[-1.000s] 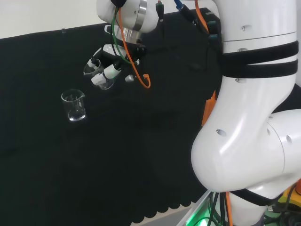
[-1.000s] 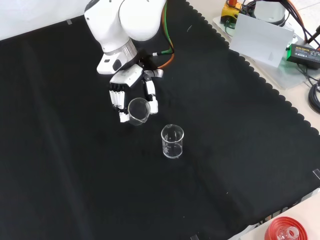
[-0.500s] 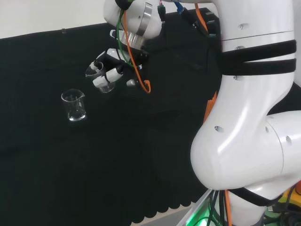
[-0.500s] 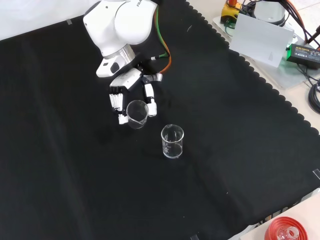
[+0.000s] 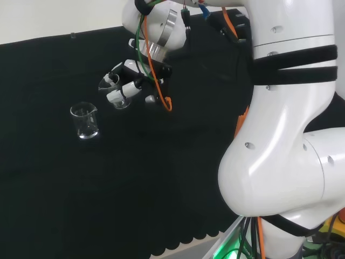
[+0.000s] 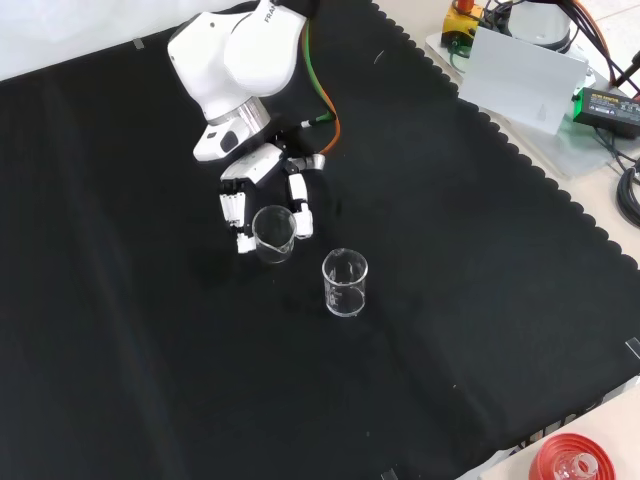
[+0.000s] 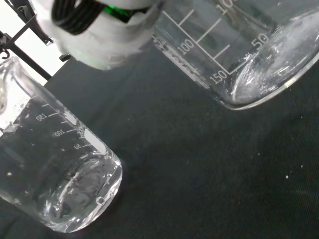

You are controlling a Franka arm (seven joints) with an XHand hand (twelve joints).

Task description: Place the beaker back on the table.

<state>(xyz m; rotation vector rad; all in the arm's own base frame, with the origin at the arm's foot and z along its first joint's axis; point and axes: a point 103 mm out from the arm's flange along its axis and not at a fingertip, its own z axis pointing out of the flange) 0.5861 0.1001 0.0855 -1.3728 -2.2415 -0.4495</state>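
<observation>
- Red ribbed ring (image 6: pixel 568 462) – front view, nearest corner, off the cloth; not in play.
- Tabletop (image 6: pixel 150 380) – black cloth, bare in the near half of front view; plenty of room to set down.
- Second beaker (image 6: pixel 345 283) – clear glass, upright on cloth, front view; stands alone at left in head view (image 5: pixel 85 121). Close to the held one, not touching. Wrist view shows it (image 7: pixel 55 184) large beside the held glass.
- Beaker (image 6: pixel 273 233) – task item; clamped in hand, just behind and left of second beaker in front view. Head view (image 5: pixel 114 90): appears tilted, seemingly above the cloth; whether base touches, can't tell. Wrist view (image 7: pixel 249 55): base edge clear of cloth, looks empty.
- Hand (image 6: pixel 262 180) – fingers and thumb curled round the beaker, one finger (image 6: pixel 241 212) behind glass, the other in front; head view (image 5: pixel 126 86).
- Step, as judged: lower and set down. Advice: bring beaker upright first, descend straight, keep off the second beaker's side, let base sit flat before fingers spread; spread slowly so glass isn't dragged or tipped.
- Risk: glass-on-glass knock w/ neighbour if hand drifts toward it.
</observation>
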